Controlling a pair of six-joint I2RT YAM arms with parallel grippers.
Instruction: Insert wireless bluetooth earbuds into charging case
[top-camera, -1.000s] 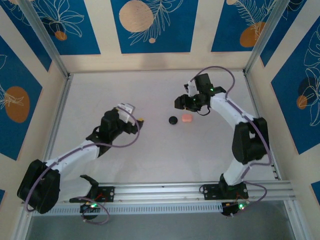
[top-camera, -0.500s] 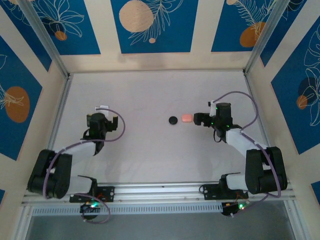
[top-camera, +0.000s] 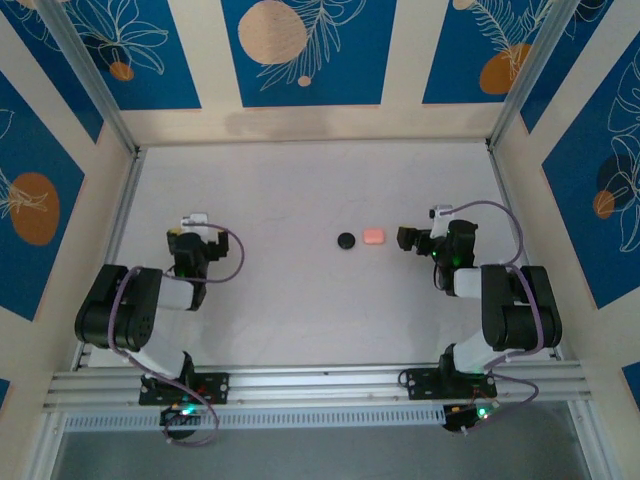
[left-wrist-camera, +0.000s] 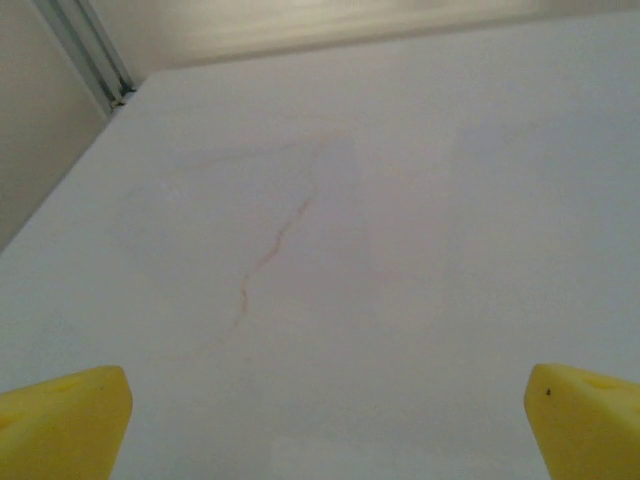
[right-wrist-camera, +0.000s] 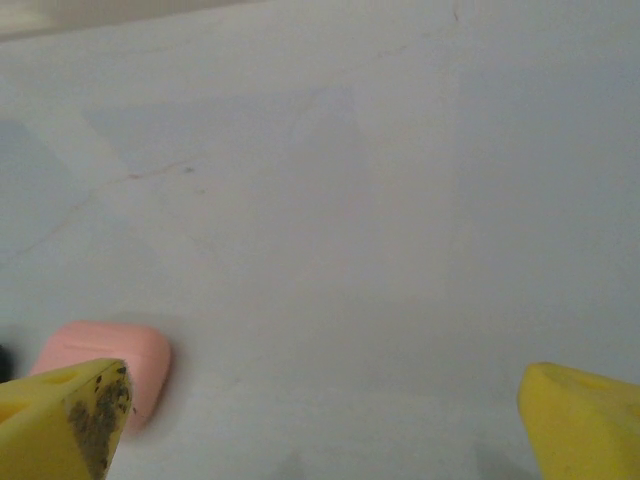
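1. Wireless bluetooth earbuds: where they lie cannot be told. Neither case shows an open lid, so they may be shut inside.
2. Pink charging case (top-camera: 373, 237): rounded, lid down, flat on the table near its middle. In the right wrist view (right-wrist-camera: 105, 362) it lies low at the left, partly behind the left fingertip.
3. Black charging case (top-camera: 346, 240): small and round, just beside the pink one on its left, a narrow gap between them. A dark blur at the left edge of the right wrist view is probably this case.
4. Right gripper (top-camera: 437, 240): low over the table to the right of the pink case, near it but apart. Jaws spread wide (right-wrist-camera: 325, 420), bare table between them. The yellow fingertips (right-wrist-camera: 65, 420) sit at the frame corners, the left one flecked with dark marks.
5. Left gripper (top-camera: 198, 242): well apart from both cases, on the left side of the table, with its arm folded close to the base. Jaws spread wide (left-wrist-camera: 322, 425), nothing between the yellow pads (left-wrist-camera: 62, 422).
6. Table (top-camera: 290, 180): white and matte, with a faint reddish crack-like line (left-wrist-camera: 265, 265) ahead of the left gripper.
7. Surround: cream walls with blue leaf-pattern panels (top-camera: 300, 50), and an aluminium rail (top-camera: 320, 380) along the near edge.
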